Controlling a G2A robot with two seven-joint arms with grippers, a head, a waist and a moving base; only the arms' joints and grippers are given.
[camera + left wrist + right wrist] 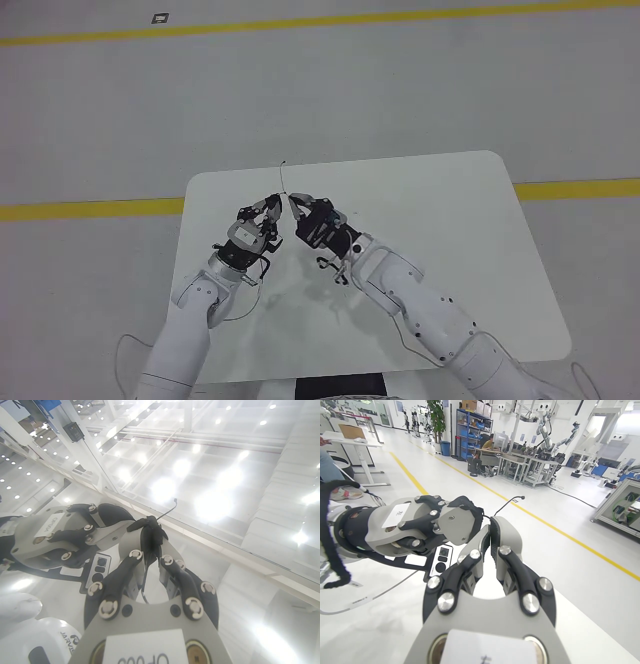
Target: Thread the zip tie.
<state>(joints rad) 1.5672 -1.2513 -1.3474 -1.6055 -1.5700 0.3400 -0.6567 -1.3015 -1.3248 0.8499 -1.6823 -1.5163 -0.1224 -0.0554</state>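
Thin black zip tie [506, 505], pinched by ribbed right gripper [490, 528]

The left arm [188, 318] and right arm [432, 312] have smooth, glossy white shells. The left gripper [152, 532] and right gripper [490, 532] look alike: a pale grey metal body, black linkage bars pinned with round silver screws, a white paper label, and black ribbed pads [495, 536] lining grey fingers. A black braided cable sleeve [343, 575] runs beside the left arm.
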